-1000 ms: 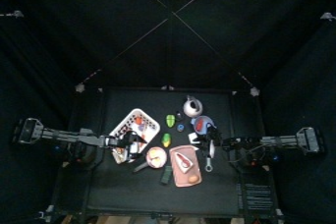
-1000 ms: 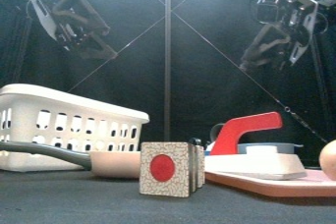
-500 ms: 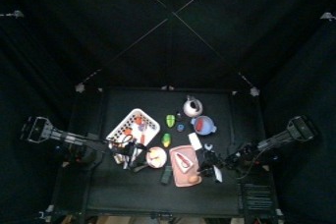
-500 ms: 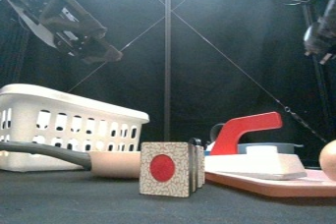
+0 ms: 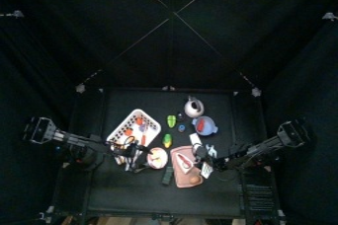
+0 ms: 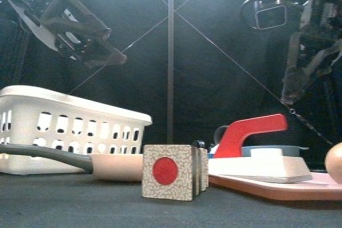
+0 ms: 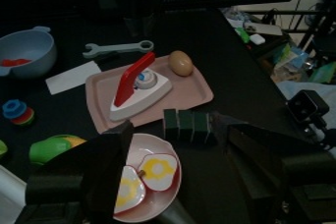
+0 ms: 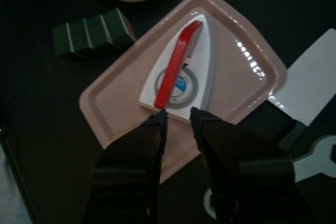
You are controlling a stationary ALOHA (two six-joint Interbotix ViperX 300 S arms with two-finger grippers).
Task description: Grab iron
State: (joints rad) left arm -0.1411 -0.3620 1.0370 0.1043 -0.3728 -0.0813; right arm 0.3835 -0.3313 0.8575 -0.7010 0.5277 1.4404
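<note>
Table (image 5: pixel 126 201): small, black, lay mid-frame, curtained.
Iron (image 8: pixel 178 63): red-handled, lay on pink tray (image 8: pixel 112 105), centre frame.
Right gripper (image 8: pixel 179 118): jaws apart, above iron.
Left gripper (image 7: pixel 184 161): jaws apart.

The iron (image 8: pixel 180 71), white-bodied with a red handle, is seen lying flat on its soleplate on a pink tray (image 8: pixel 112 100) at the table's near right.

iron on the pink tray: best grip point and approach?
Take the iron by its red handle, coming straight down from above. The handle arches along the body's length, raised clear of the white base, so jaws can close across it from either side. The right gripper is open, just short of its rear end.
</note>
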